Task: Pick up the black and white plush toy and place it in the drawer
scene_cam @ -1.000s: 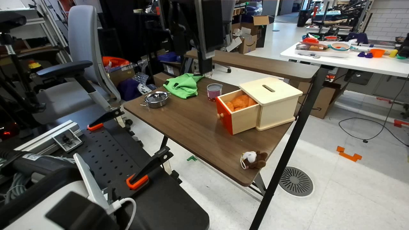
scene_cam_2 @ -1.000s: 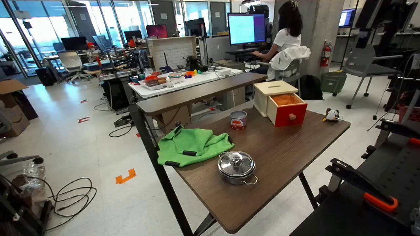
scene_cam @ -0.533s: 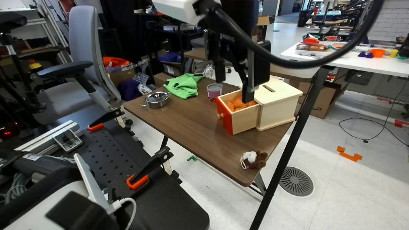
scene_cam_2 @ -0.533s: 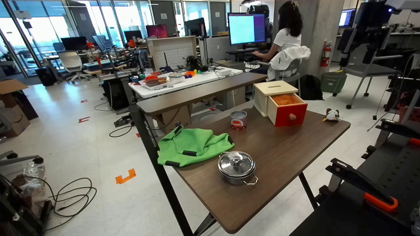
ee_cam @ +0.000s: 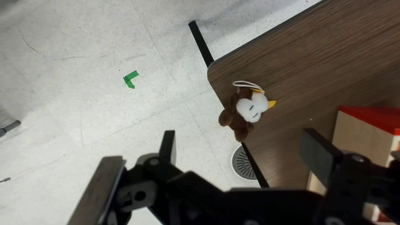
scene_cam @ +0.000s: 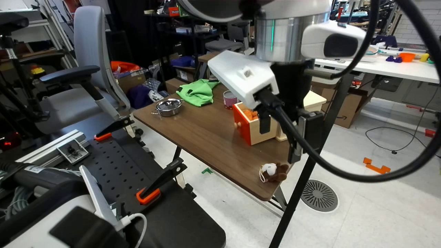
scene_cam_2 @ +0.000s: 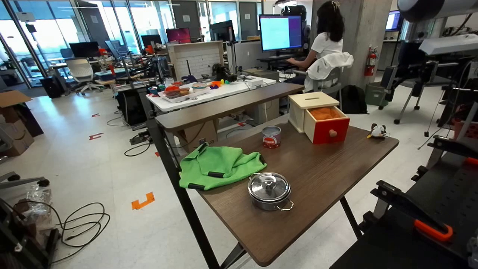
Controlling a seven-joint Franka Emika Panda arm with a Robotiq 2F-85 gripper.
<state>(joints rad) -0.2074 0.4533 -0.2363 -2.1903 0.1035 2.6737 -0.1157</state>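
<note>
Three times over, once in each view, saw the claw (scene_cam: 279, 145) hanging in the air, with fingers (ee_cam: 317, 153) spread wide and nothing held between them, and with the white arm (scene_cam: 241, 70) above in an exterior view. In the wrist view, caught one finger against the floor (ee_cam: 93, 93) and its twin against the desk (ee_cam: 297, 72). Beyond the fingers, well apart from them, found the plush toy (ee_cam: 252, 107), brown with a white face, a yellow beak and a pale cord loop, lying on the desk near a corner and tight to the short edge, with brown limbs crossing the line of that edge as seen from the wrist. Farther along the same edge, away from the corner, made out a wooden box (scene_cam_2: 297, 116) with its drawer (scene_cam_2: 321, 132) pulled partway out, red-fronted and holding something soft and orange (scene_cam_2: 323, 113). Near the box, toward the back long edge, noted an upright can (scene_cam_2: 271, 131). Toward the opposite short edge, saw a shiny lidded pot (scene_cam_2: 269, 188) and, at the back corner, a rumpled green cloth (scene_cam_2: 224, 160). Along the back long edge, followed a raised brown shelf (scene_cam_2: 231, 106). Past that edge, glimpsed a white table (scene_cam: 418, 71) strewn with coloured things and, farther off in an exterior view, a seated person (scene_cam_2: 328, 45) before a lit screen (scene_cam_2: 280, 33).
</note>
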